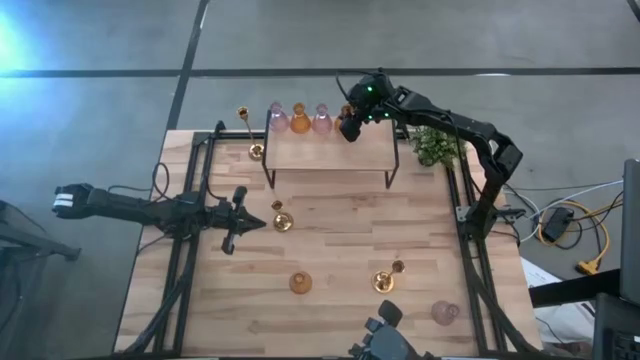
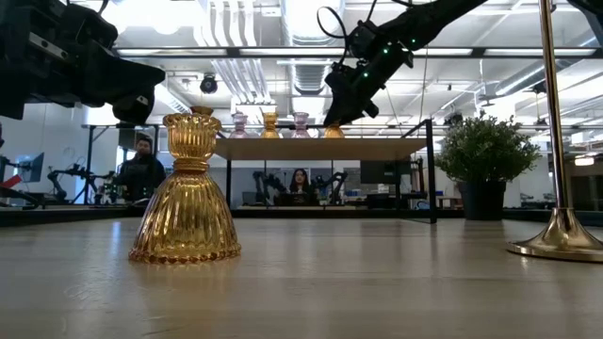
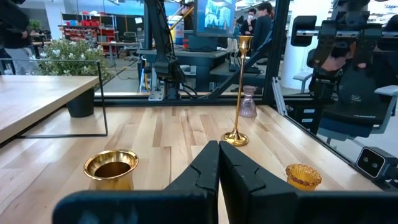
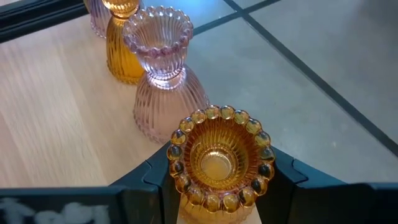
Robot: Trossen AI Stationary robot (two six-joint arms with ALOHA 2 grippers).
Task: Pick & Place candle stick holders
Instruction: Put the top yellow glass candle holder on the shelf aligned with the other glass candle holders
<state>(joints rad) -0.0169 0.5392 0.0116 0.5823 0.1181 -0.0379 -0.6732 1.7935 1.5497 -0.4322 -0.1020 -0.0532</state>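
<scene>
My right gripper (image 4: 219,182) is over the far edge of the raised wooden shelf (image 1: 330,155), closed around an amber glass holder (image 4: 219,155). Beside it on the shelf stand a pink holder (image 4: 163,74), an amber one (image 1: 300,120) and another pink one (image 1: 277,118). On the table stand an amber holder (image 1: 300,283), a pink holder (image 1: 444,313) and three gold candlesticks (image 1: 383,282) (image 1: 280,222) (image 1: 255,152). My left gripper (image 1: 262,222) is shut and level at the table's left, holding nothing. My right gripper pinches the amber holder just below its beaded rim (image 4: 177,163), one finger on each side. The fingers slant down from the table's right side. The holder is upright; in the low view its foot (image 2: 332,134) is at the shelf top, and I cannot tell whether it rests there.
A green potted plant (image 1: 435,145) stands at the far right, beside the shelf's right leg. The table's black frame rails (image 1: 470,260) run along both sides. Bare wood lies between the shelf and the near holders. People sit in the room beyond the table.
</scene>
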